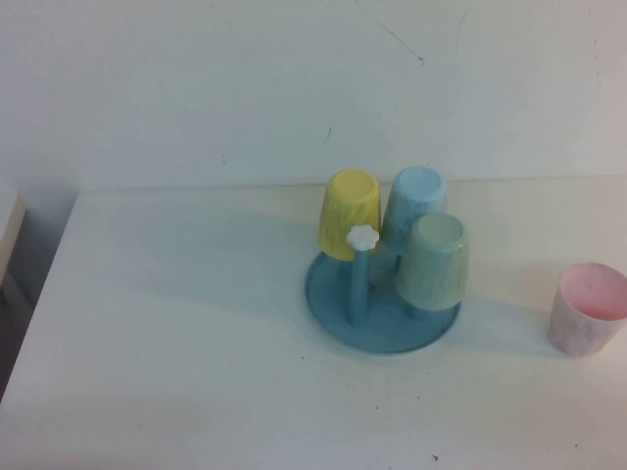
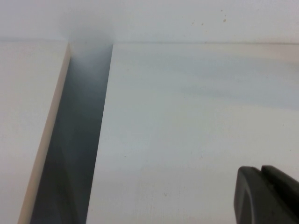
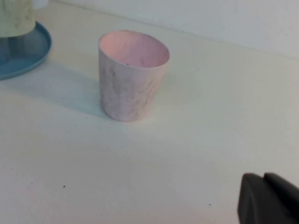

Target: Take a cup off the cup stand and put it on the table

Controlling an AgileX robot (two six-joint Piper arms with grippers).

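Note:
The pale yellow cup hangs upside down on a back peg of the blue cup stand, near the middle of the white table. A front peg with a white flower knob is bare. Neither arm shows in the high view. My left gripper is shut and empty over bare tabletop near the table's left edge. My right gripper is shut and empty, low over the table on the near side of the pink cup.
A pale green cup and a light blue cup also hang upside down on the stand. The pink cup stands upright at the right. A dark gap separates the table from a side surface on the left.

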